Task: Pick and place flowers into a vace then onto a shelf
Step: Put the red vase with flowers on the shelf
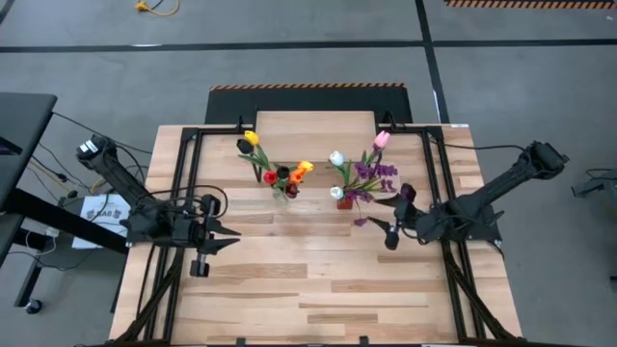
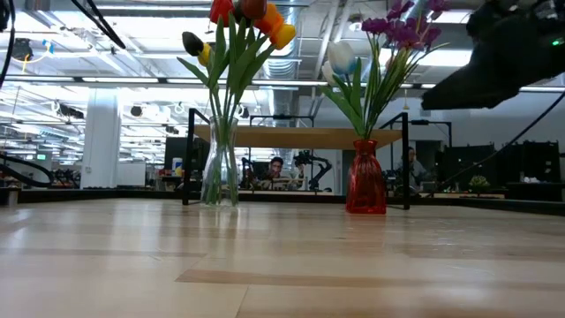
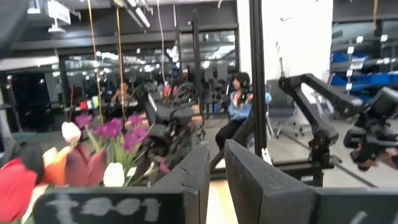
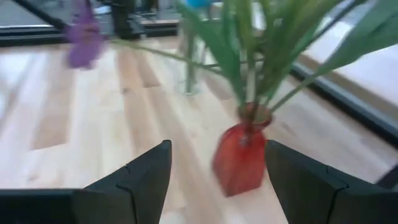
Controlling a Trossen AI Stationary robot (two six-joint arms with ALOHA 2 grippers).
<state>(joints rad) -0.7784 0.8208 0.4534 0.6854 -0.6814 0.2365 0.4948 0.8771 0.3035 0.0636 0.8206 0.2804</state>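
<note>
I see the colourful artificial tulips (image 2: 238,35) already in a clear glass vase (image 2: 219,172) and a red glass vase (image 4: 239,158), both standing on the bench (image 1: 318,289); shelving remains. My right gripper (image 4: 214,171) has wide fingers facing the red vase, and my left gripper (image 3: 214,180) has narrow, empty fingers.

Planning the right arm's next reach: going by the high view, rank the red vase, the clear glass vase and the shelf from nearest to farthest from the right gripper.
1. Red vase, just to the left of the open right gripper.
2. Clear glass vase, farther left, toward the table's middle.
3. Shelf, at the table's far edge behind both vases; its near edge rivals the glass vase, so these two are close.
</note>
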